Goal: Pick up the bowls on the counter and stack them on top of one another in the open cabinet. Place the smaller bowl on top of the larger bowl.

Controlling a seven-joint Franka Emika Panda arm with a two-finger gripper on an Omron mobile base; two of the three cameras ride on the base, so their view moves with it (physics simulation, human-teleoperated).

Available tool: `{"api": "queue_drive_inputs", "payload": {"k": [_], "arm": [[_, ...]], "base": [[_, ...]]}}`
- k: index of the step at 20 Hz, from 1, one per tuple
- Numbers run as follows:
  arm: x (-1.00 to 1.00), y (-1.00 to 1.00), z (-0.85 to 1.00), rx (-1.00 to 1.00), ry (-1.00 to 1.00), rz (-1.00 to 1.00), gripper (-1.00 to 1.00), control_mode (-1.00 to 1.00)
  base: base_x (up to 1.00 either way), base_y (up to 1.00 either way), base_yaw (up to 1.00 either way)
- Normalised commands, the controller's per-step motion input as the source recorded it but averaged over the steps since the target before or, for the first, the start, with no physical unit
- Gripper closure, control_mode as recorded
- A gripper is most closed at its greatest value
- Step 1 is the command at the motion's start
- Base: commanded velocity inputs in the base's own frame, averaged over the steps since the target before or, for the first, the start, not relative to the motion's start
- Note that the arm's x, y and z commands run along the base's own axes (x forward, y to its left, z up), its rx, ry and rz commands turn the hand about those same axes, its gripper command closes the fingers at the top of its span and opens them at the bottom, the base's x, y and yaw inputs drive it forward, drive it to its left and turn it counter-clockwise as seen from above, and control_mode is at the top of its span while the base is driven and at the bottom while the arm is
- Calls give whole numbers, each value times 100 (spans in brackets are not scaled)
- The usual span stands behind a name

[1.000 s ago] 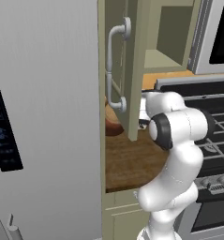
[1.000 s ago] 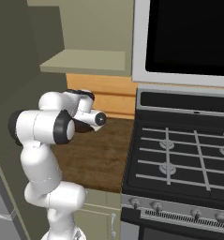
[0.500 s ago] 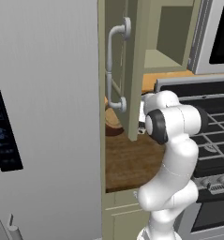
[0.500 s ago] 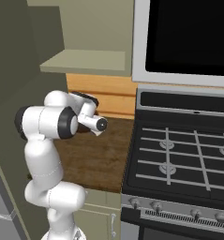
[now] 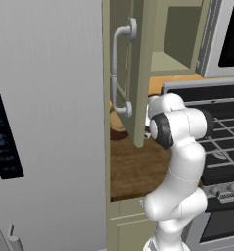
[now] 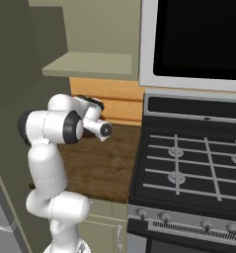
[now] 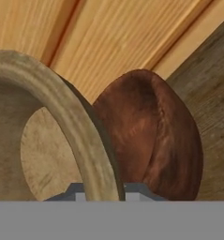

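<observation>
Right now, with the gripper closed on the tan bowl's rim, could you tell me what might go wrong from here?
1. The gripper pinches only the larger bowl by its rim, so it may tilt or slip during lifting.
2. The smaller bowl sits right beside it and could get nudged.
3. The open cabinet door hangs above the counter; the arm could clip it going up.

I saw a grey fridge [image 5: 45, 108] filling the left side, dark control panel [image 5: 5, 137] on its front. Black stove [image 6: 188, 163] sat to the right, grates on top, knobs [image 6: 164, 216] along the front edge. Black microwave [image 6: 198, 39] hung above it. Light wood-plank backsplash [image 6: 109, 99] ran behind. Pale olive drawers [image 5: 126, 225] sat below. Lighting was even, flat.
</observation>
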Motion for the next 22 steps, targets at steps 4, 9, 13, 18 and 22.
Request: {"api": "queue_drive_inputs", "payload": {"k": [4, 9, 13, 18, 22], "arm": [[14, 1, 7, 0, 0, -6, 100, -100], [1, 0, 21, 0, 0, -4, 100, -100], [40, 0, 0, 0, 0, 0, 100, -100], [36, 2, -24, 0, 3, 0, -100, -100], [15, 1, -37, 0, 5, 0, -100, -100]], "base": [[0, 0, 0], [0, 0, 0], [0, 0, 0], [0, 0, 0], [0, 0, 0]]}}
